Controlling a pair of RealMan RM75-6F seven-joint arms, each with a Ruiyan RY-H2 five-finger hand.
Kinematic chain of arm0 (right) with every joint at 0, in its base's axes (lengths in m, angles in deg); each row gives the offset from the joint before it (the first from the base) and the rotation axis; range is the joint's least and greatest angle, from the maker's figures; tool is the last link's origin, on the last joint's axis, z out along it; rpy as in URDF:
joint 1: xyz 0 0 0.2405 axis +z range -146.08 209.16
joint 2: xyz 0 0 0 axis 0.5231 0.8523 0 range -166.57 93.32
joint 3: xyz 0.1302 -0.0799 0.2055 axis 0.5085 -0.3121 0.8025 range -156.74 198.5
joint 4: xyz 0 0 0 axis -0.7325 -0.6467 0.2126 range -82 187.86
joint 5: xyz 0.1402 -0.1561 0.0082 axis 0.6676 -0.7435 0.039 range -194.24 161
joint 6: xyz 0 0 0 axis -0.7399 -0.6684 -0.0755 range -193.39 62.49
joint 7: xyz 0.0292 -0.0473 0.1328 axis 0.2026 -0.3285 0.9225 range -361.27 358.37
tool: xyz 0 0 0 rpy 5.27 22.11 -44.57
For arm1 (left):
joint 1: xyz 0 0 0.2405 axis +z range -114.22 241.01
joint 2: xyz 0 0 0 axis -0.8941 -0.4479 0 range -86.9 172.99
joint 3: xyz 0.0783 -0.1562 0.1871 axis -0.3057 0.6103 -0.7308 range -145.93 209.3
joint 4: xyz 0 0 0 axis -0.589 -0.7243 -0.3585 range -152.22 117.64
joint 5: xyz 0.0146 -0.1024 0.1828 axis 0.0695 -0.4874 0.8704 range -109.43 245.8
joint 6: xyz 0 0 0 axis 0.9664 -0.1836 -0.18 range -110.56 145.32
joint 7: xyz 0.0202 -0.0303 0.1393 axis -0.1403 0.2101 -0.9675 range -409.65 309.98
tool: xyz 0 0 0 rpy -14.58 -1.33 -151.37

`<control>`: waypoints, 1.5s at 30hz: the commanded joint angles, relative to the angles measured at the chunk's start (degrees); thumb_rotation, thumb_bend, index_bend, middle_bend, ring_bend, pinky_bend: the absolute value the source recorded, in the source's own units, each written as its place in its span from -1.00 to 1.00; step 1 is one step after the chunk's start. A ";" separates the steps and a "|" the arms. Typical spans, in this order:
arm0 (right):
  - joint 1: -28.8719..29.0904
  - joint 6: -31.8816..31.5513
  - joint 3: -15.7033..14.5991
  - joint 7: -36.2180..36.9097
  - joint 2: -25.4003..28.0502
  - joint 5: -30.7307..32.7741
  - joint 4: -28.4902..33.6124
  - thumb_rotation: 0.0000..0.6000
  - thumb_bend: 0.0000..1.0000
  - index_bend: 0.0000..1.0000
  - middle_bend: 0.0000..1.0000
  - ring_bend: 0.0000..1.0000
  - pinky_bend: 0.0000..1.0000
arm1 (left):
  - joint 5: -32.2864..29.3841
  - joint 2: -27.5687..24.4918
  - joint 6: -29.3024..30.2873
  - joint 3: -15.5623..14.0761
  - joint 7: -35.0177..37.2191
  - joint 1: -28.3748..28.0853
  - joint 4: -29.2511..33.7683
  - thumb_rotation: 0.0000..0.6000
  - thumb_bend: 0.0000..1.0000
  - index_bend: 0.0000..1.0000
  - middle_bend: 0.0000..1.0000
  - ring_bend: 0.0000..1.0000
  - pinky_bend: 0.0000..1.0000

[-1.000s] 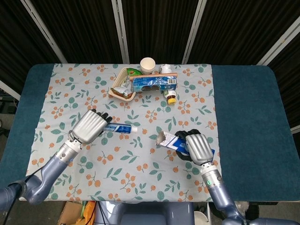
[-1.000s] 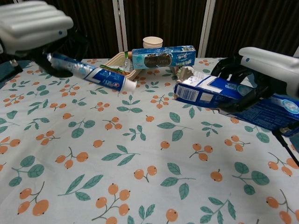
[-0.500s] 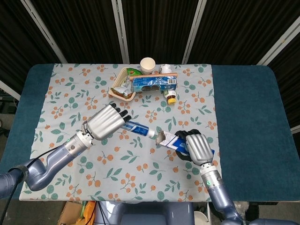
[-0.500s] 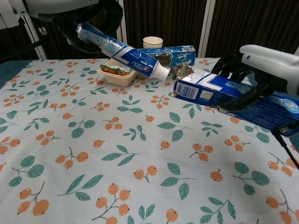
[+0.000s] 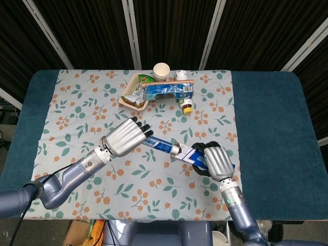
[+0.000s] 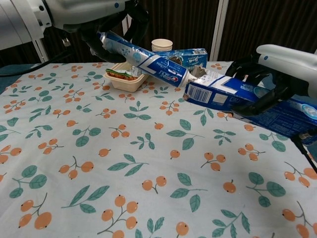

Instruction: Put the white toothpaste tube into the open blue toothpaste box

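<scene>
While the left hand [image 5: 125, 138] grips the white-and-blue toothpaste tube [image 6: 148, 62] | cap end at open mouth of blue toothpaste box [image 6: 233, 96] | right hand [image 5: 218, 162] clasps box above desk [image 5: 266, 133]

Silver-shelled left hand [image 5: 126, 139] and right hand [image 5: 218, 162], black fingers, on blue-grey arms with black cables.

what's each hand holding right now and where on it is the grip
The left hand grips the white toothpaste tube by its flat tail end. The right hand grips the blue toothpaste box by its rear half, away from the open end.
</scene>
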 commanded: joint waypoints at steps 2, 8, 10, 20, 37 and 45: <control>0.01 -0.20 0.42 0.63 0.34 -0.37 1.33 1.00 -0.30 -0.20 -0.03 -0.16 -0.45 | -0.21 1.78 -0.16 0.53 -0.35 -1.38 -0.97 1.00 -0.09 0.38 0.42 0.31 0.39; -0.07 0.27 2.55 3.50 2.01 2.37 5.09 1.00 -0.30 -0.20 -0.03 -0.16 -0.45 | 1.10 4.83 0.15 1.71 0.40 -4.16 -2.31 1.00 -0.10 0.36 0.38 0.30 0.39; -0.13 1.01 3.53 5.46 3.20 3.99 6.51 1.00 -0.30 -0.20 -0.03 -0.16 -0.45 | 2.07 5.69 0.37 2.10 0.74 -5.35 -2.76 1.00 -0.11 0.35 0.36 0.28 0.38; -1.28 2.76 6.62 15.56 6.50 7.34 9.86 1.00 -0.30 -0.20 -0.03 -0.16 -0.45 | 1.36 7.40 -0.06 5.34 -3.14 -9.29 -2.39 1.00 -0.81 -0.20 -0.29 -0.33 -0.08; -7.19 3.51 9.40 39.57 8.73 3.52 11.42 1.00 -0.30 -0.20 -0.03 -0.16 -0.45 | -3.17 4.50 3.17 9.57 -10.46 -9.77 8.11 1.00 -0.98 -0.42 -0.50 -0.53 -0.22; -9.19 2.87 10.12 45.82 10.24 0.86 9.28 1.00 -0.30 -0.20 -0.03 -0.16 -0.45 | 0.35 -4.07 10.48 2.87 -7.44 -0.21 16.32 1.00 -0.98 -0.43 -0.50 -0.54 -0.22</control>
